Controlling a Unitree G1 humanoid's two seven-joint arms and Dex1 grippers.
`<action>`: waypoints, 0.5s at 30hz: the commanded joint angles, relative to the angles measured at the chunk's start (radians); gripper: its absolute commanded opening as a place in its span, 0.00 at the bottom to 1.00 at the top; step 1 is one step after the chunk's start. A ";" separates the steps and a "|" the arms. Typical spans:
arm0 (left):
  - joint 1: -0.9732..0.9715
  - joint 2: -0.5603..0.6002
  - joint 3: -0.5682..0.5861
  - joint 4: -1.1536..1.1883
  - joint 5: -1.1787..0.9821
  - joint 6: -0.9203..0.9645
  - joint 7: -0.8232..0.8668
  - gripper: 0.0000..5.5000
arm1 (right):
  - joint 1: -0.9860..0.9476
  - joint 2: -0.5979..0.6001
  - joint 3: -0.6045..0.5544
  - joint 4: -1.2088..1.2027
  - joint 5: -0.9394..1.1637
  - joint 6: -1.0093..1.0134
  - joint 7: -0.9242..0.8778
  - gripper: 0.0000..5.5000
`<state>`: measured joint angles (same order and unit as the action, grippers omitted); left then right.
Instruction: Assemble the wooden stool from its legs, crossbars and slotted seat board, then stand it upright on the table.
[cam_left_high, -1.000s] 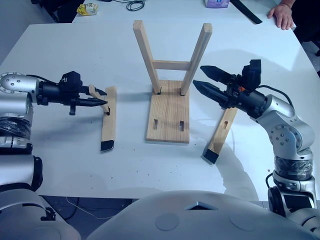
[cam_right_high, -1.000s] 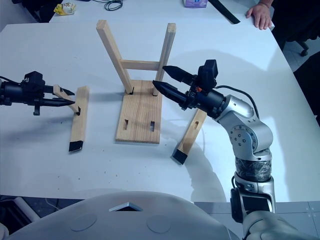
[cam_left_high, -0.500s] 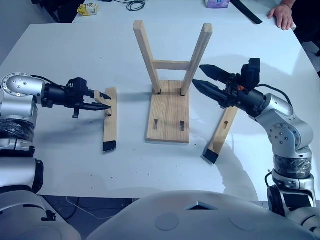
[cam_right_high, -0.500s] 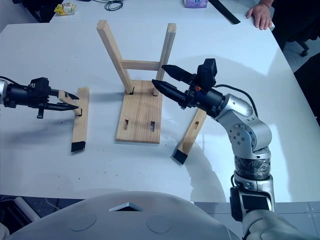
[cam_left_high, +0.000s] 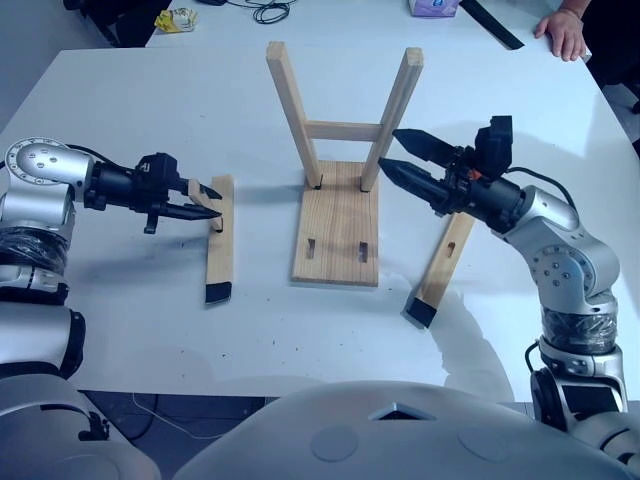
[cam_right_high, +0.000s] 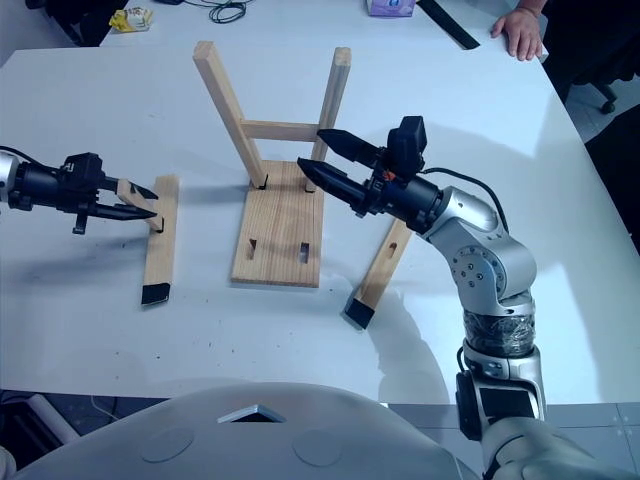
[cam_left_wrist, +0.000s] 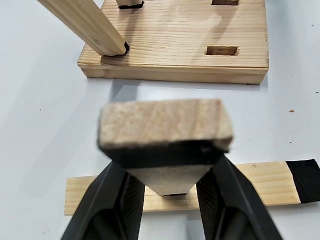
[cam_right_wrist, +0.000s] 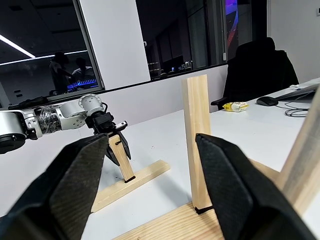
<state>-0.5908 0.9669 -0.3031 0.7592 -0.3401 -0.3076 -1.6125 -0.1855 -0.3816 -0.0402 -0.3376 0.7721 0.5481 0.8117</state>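
Two legs stand in the seat board; we're building the second pair. Our left end effector pinches a crossbar on a loose leg lying on the bench; our right end effector is spread. Next, we press the crossbar home.

Left gripper pinching crossbar, right gripper spread wide, arms angled inward

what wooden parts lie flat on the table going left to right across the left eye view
black-tipped wooden leg lying flat on the left → pale slotted wooden seat board → second black-tipped wooden leg lying slanted on the right
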 joint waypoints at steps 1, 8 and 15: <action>0.136 -0.040 -0.142 0.055 0.222 -0.033 0.001 0.24 | -0.004 0.012 -0.001 -0.016 -0.003 -0.014 -0.020 0.59; 0.056 0.004 -0.220 0.152 0.242 -0.063 -0.002 0.24 | 0.020 0.042 0.005 -0.028 -0.016 -0.031 -0.046 0.59; 0.116 -0.004 -0.228 0.125 0.189 -0.059 -0.001 0.24 | 0.030 0.047 0.007 -0.039 -0.011 -0.028 -0.058 0.59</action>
<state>-0.6718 1.0000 -0.4100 0.8294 -0.3096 -0.3924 -1.6045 -0.1649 -0.3303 -0.0361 -0.3551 0.7655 0.5207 0.7646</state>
